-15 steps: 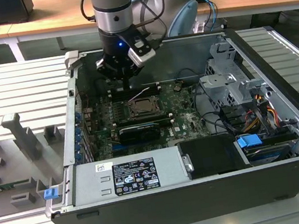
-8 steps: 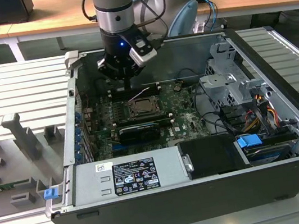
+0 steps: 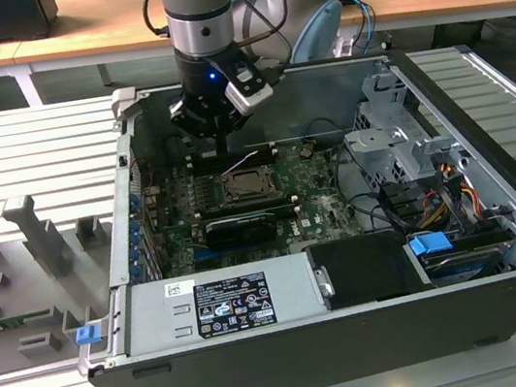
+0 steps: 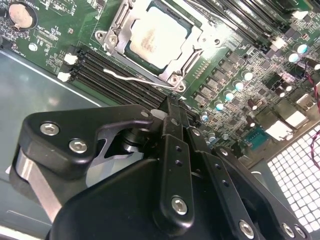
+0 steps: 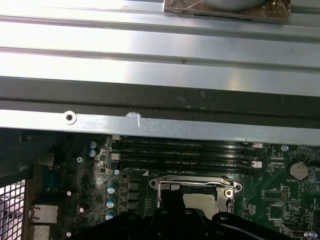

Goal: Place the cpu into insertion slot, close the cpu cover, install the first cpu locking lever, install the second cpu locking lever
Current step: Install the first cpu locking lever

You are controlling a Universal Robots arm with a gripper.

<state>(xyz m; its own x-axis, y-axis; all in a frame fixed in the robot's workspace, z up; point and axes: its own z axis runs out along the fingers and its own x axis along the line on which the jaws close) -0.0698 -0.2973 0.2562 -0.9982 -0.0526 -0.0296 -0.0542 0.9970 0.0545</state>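
Note:
The cpu [image 4: 159, 34], a silvery square chip, lies in the insertion slot [image 3: 242, 187] on the green motherboard. The cpu cover [image 4: 186, 61], a silver frame, lies flat around the chip. One thin wire locking lever [image 4: 131, 77] stands free over the black memory slots and shows raised as a pale wire [image 3: 244, 161] in the exterior view. My gripper [image 4: 169, 109] hovers just beside the socket, above the memory slots, with its black fingers together and nothing between them. In the first wrist view the socket frame [image 5: 196, 184] sits just ahead of the gripper [image 5: 172, 200].
The open computer case holds memory slots [image 5: 185, 152], a black graphics card [image 3: 241, 226], a power supply [image 3: 227, 304] and drive cages [image 3: 398, 147] with cables. The case wall [image 5: 160, 97] runs close behind the socket. A grey fixture tray [image 3: 26, 279] lies at the exterior view's left.

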